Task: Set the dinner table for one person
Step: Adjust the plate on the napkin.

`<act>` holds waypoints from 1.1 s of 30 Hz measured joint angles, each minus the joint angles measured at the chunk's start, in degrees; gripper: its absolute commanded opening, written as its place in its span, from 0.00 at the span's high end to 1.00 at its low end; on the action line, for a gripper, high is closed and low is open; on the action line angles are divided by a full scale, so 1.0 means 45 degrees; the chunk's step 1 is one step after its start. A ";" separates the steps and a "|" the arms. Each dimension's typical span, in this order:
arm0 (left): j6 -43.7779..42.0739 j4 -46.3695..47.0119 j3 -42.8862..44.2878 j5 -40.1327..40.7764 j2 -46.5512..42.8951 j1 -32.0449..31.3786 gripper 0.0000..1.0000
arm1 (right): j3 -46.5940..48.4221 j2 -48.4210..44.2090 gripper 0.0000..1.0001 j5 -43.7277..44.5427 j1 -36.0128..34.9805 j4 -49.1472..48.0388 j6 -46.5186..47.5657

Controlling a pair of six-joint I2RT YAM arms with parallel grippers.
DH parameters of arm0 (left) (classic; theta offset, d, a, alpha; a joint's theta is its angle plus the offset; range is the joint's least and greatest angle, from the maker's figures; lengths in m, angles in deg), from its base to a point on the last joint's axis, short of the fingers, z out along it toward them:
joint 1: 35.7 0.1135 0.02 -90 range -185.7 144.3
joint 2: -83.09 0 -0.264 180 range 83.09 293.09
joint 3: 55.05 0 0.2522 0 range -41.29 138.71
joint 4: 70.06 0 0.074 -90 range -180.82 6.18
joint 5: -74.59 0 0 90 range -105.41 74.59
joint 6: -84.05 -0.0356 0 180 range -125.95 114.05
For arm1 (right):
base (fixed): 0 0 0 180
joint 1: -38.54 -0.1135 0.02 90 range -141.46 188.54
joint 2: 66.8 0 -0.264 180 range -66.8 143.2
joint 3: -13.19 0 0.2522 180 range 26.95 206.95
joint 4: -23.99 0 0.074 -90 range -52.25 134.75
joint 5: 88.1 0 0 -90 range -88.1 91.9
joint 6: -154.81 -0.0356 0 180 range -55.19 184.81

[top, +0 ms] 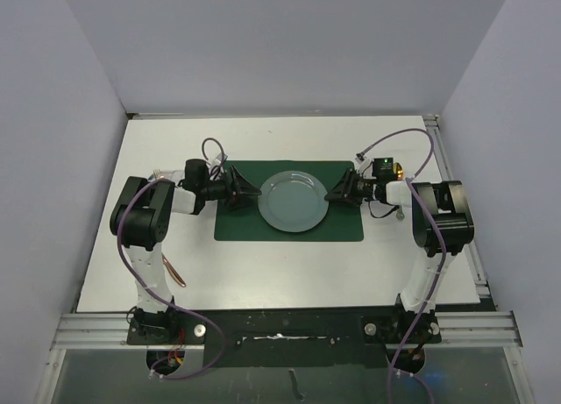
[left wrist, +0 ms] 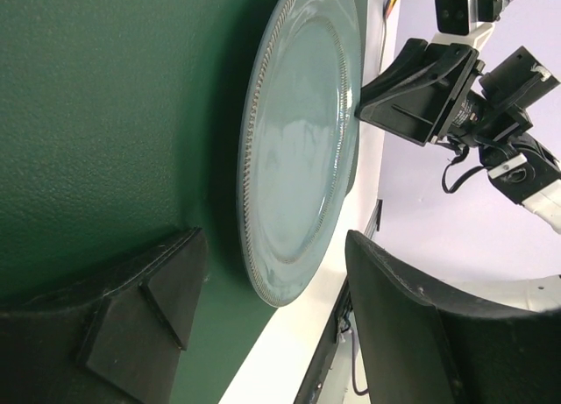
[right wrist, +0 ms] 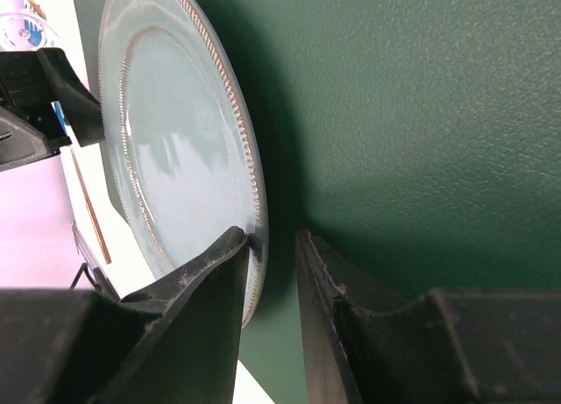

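Right pincer (right wrist: 272, 239) narrowly open at the blue-grey plate (right wrist: 175, 132) rim. Left pincer (left wrist: 273, 246) wide open, empty, just beside the opposite rim. Plate lies on the green placemat (right wrist: 421, 115).

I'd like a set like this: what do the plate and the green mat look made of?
The plate: likely glazed ceramic, pale blue-grey; glossy reflections, beaded rim. The placemat: probably faux leather or vinyl, matte dark green; fine pebbled grain.
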 measured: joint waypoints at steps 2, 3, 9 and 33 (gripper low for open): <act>0.0000 0.0010 0.0015 -0.0019 0.0015 -0.0005 0.37 | 0.0000 0.0000 0.70 0.0010 -0.0010 0.0019 0.0029; 0.0000 0.0024 0.0044 -0.0029 0.0049 -0.0010 0.37 | 0.0000 0.0000 0.70 0.0010 -0.0015 0.0019 0.0039; 0.0039 0.0243 0.0131 -0.0180 0.0306 -0.0029 0.40 | 0.0092 0.0000 0.70 0.0063 -0.0087 0.0063 0.0068; 0.0078 0.0962 0.0330 -0.0646 0.1137 -0.0029 0.65 | 0.0549 0.0427 0.72 0.0024 -0.0457 0.0039 -0.0053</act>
